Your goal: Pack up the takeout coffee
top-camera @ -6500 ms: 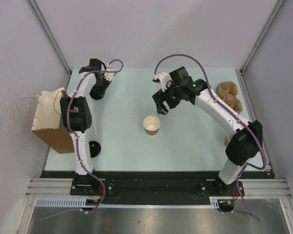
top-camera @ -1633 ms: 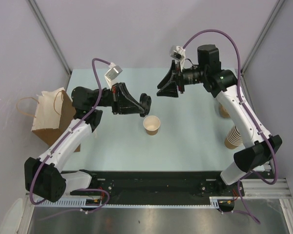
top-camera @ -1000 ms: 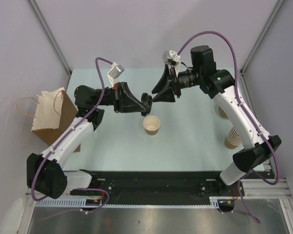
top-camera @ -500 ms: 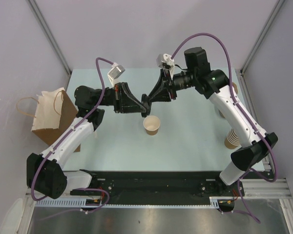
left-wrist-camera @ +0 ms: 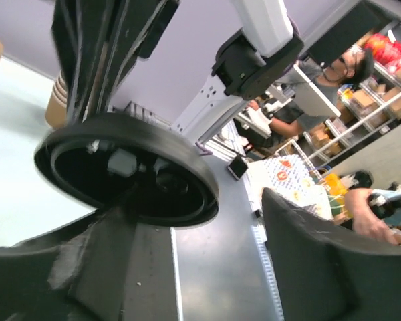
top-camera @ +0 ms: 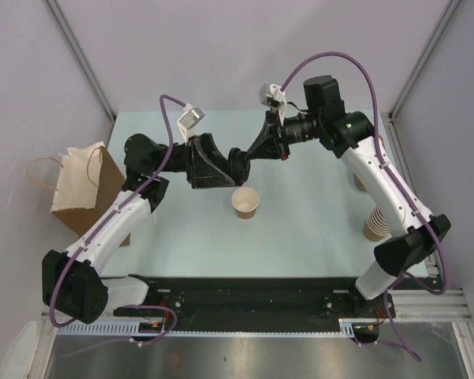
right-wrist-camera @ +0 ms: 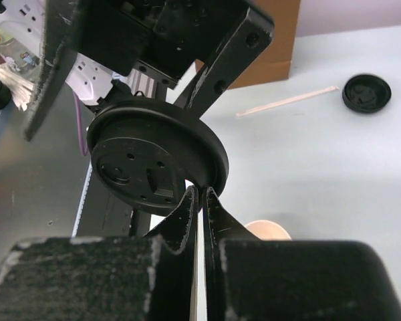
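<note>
The takeout coffee's kraft paper cup stands lidless on the pale table; in the right wrist view its rim peeks out behind the fingers. Its round black lid hangs on edge in the air just above it. My right gripper is shut on the lid's rim, fingertips pinched together. My left gripper faces it from the left, open, its jaws wide on either side of the lid with a gap between them.
A brown paper bag with handles stands at the table's left edge. A stack of nested paper cups stands at the right. A second black lid and a wooden stirrer lie on the table near the bag.
My right gripper has come in and shut on the lid's rim. My left gripper, shut on the lid before, has opened and let it go.
</note>
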Controlling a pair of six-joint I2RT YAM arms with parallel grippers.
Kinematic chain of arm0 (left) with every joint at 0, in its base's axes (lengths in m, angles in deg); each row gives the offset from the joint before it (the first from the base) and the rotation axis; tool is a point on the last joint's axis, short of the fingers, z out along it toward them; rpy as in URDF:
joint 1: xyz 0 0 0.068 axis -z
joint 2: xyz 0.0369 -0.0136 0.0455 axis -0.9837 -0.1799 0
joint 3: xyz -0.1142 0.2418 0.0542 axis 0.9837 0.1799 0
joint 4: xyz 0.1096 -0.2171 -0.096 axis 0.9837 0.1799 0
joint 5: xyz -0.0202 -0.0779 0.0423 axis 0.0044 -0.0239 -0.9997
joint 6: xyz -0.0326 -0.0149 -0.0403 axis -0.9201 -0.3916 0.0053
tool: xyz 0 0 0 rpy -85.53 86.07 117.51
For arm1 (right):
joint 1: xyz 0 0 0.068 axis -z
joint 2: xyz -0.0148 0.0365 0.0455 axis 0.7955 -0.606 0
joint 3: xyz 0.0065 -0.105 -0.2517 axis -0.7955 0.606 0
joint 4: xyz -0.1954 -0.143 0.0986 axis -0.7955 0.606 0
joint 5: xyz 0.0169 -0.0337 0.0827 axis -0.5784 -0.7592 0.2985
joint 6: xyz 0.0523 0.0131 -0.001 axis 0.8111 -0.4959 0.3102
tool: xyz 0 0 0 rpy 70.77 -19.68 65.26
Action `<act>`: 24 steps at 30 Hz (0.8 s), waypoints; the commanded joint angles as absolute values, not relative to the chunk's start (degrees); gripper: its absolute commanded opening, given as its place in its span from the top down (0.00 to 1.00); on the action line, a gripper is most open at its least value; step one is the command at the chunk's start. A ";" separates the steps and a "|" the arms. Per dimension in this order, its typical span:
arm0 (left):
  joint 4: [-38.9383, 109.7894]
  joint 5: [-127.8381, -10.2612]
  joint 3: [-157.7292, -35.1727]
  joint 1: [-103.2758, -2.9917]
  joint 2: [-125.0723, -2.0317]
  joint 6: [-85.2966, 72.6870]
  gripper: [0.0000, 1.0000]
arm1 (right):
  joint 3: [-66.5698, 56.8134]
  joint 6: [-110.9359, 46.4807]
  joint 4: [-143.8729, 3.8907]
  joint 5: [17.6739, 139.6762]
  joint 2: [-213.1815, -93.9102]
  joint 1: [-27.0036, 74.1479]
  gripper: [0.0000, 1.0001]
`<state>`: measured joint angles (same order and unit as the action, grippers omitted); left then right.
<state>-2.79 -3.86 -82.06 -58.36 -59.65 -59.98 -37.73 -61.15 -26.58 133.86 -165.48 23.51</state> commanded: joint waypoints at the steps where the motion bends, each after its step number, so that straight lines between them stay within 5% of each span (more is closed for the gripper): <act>1: 10.44 -4.53 -84.31 -60.47 -58.37 -49.76 0.15 | -36.65 -56.89 -29.10 133.70 -163.26 26.24 1.00; 4: 19.48 -7.34 -84.40 -64.94 -56.97 -43.44 0.01 | -36.21 -56.53 -27.53 128.01 -162.82 26.77 1.00; 8: 40.39 -16.29 -88.60 -71.98 -54.42 -23.45 0.00 | -36.38 -56.18 -24.19 115.01 -163.52 25.72 1.00; 14: 57.21 -49.59 -90.38 -70.58 -48.70 -10.20 0.00 | -41.84 -56.10 -10.30 92.59 -173.26 19.57 1.00; 24: 62.66 -44.63 -86.69 -69.88 -53.27 -17.48 0.01 | -43.50 -48.71 -5.37 87.39 -183.02 16.40 1.00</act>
<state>60.14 -45.65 -88.36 -70.62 -51.26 -14.28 -40.42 -51.99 -9.09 91.92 -180.80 17.48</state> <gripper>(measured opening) 0.994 0.020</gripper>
